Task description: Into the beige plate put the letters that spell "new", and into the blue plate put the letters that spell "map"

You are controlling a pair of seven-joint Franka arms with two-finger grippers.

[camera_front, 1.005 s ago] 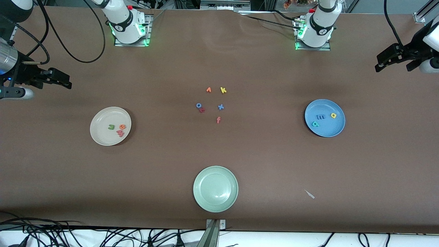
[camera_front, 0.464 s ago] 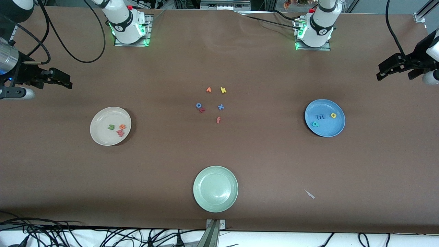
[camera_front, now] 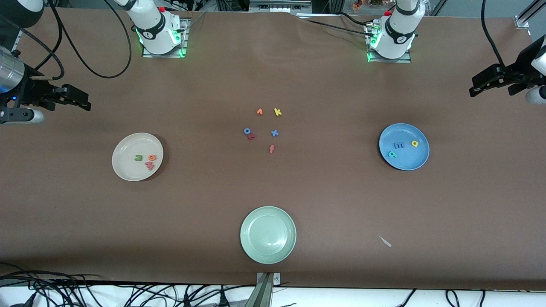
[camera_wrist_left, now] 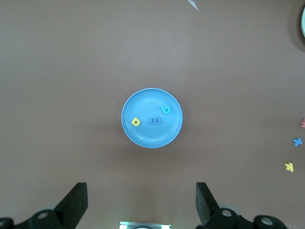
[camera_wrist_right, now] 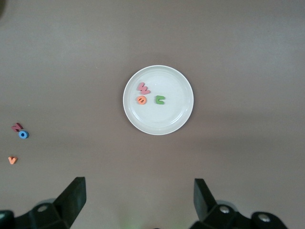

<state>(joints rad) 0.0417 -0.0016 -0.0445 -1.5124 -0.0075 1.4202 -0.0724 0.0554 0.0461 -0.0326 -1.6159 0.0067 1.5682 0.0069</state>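
Note:
The beige plate (camera_front: 123, 147) lies toward the right arm's end of the table and holds the green "n" (camera_front: 137, 158), the orange "e" (camera_front: 152, 157) and the pinkish-red "w" (camera_front: 149, 165). The blue plate (camera_front: 409, 164), toward the left arm's end, holds the blue "m" (camera_front: 398, 145), the teal letter (camera_front: 392, 154) and the yellow letter (camera_front: 414, 143). My right gripper (camera_front: 81, 102) hangs open and empty high over the table's edge beside the beige plate (camera_wrist_right: 167, 121). My left gripper (camera_front: 480, 85) hangs the same way, open and empty, beside the blue plate (camera_wrist_left: 143, 138).
A pale green plate (camera_front: 268, 234) lies bare near the front camera. Loose letters sit mid-table: an orange one (camera_front: 259, 111), yellow "k" (camera_front: 277, 112), blue "o" (camera_front: 247, 131) touching a red one (camera_front: 251, 137), blue "x" (camera_front: 274, 133), orange-red "f" (camera_front: 271, 149). A white scrap (camera_front: 385, 241) lies nearby.
The left arm has drifted a little toward the front camera. The right gripper has barely shifted. Plates and letters have not moved.

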